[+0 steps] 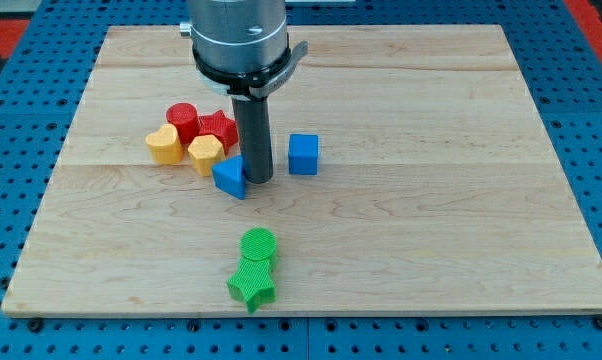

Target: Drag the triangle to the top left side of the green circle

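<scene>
- Blue triangle [230,177] lies a little left of the frame's centre on the desk [431,230], one corner pointing toward the bottom of the frame.
- My tip [258,180] sits right against the triangle's right side; no gap shows between them.
- End effector is only a straight dark rod under a grey cylinder, with nothing that opens or closes, and it holds nothing.
- Green circle [258,244] is below the triangle, toward the lower middle of the frame, well apart from it.
- Green star [251,284] touches the circle's lower edge.
- Blue cube [303,154] stands just right of the rod, clear of it.
- Upper left of the triangle is a tight cluster: a red cylinder [182,121], a red star [219,129] partly hidden by the rod, a yellow heart [163,144] and a yellow block [205,153] nearest the triangle.
</scene>
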